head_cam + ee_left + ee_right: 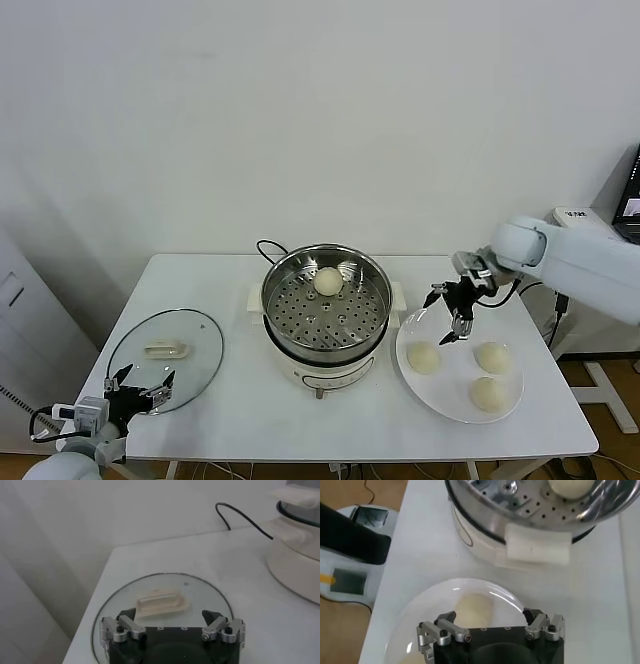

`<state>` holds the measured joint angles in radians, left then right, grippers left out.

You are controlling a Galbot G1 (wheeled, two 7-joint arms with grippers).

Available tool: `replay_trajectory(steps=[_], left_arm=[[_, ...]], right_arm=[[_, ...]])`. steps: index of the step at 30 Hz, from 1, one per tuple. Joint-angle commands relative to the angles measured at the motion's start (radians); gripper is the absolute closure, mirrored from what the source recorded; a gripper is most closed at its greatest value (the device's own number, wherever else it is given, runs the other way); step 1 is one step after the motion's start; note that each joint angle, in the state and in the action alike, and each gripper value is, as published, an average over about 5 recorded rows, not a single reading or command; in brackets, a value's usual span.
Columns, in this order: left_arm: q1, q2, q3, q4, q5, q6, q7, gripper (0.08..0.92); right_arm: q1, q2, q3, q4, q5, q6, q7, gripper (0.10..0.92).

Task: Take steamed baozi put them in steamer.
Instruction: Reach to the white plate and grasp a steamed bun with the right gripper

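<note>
a round glass lid with a cream handle lies flat at the left of the white worktop, and a black cord curls behind the round shiny steel steamer, which stands open-topped at the middle. four round pale cream baozi show: one on the steamer's perforated tray, three on the flat white plate just right. the right gripper hovers over the plate's far edge, jaws spread and empty. the left gripper waits over the lid's edge, jaws spread.

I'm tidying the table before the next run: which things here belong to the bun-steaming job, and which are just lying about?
Part of the job:
- steamer, one baozi already on its tray
- three baozi on the white plate
- right gripper, open above the plate

Lying about:
- glass lid, flat on the table
- left gripper, open, idle at the lid's edge
</note>
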<state>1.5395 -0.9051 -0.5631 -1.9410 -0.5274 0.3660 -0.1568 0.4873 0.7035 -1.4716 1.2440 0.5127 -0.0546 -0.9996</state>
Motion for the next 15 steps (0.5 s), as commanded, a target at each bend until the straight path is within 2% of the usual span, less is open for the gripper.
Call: replay_trajectory(steps=[1, 15], left_arm=[[-0.002, 0.000, 0.001, 0.003, 0.000, 0.002, 0.001, 0.177], [-0.003, -0.001, 0.001, 0.006, 0.000, 0.001, 0.001, 0.177]], right_arm=[[-0.163, 0.007, 0.074, -0.032, -0.035, -0.045, 0.031, 0.203], [-0.293, 0.062, 0.156, -0.101, -0.089, -0.047, 0.062, 0.203]])
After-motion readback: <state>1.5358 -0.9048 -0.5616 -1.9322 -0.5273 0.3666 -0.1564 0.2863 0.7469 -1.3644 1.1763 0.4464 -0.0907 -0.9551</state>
